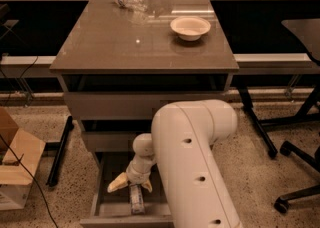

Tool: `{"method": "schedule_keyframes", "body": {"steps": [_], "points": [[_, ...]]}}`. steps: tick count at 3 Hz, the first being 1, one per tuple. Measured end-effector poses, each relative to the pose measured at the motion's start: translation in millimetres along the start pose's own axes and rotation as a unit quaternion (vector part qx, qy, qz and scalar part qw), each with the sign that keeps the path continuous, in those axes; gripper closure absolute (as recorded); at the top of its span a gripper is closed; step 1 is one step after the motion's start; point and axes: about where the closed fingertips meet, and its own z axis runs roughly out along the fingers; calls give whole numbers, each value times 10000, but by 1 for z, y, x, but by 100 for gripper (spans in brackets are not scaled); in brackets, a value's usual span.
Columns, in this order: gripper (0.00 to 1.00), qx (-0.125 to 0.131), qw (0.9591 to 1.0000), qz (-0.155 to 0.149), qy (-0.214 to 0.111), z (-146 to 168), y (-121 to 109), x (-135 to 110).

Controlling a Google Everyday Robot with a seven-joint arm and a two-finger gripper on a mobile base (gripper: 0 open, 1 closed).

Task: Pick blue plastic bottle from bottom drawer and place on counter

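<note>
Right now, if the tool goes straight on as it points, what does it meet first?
Probably the bottle lying in the drawer, just under the open tool; depth is unclear.

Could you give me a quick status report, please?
Tool open, down in bottom drawer, over blue plastic bottle. Bottle lying flat, not gripped. Counter holds bowl, crumpled bottle.
</note>
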Motion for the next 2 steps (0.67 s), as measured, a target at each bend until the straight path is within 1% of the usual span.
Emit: {"method": "schedule_keyframes", "body": {"steps": [1,2], "points": [[0,-483,9984,172,228,55,-18,-8],[0,-833,9958,162,348,81,-34,-14]]}}
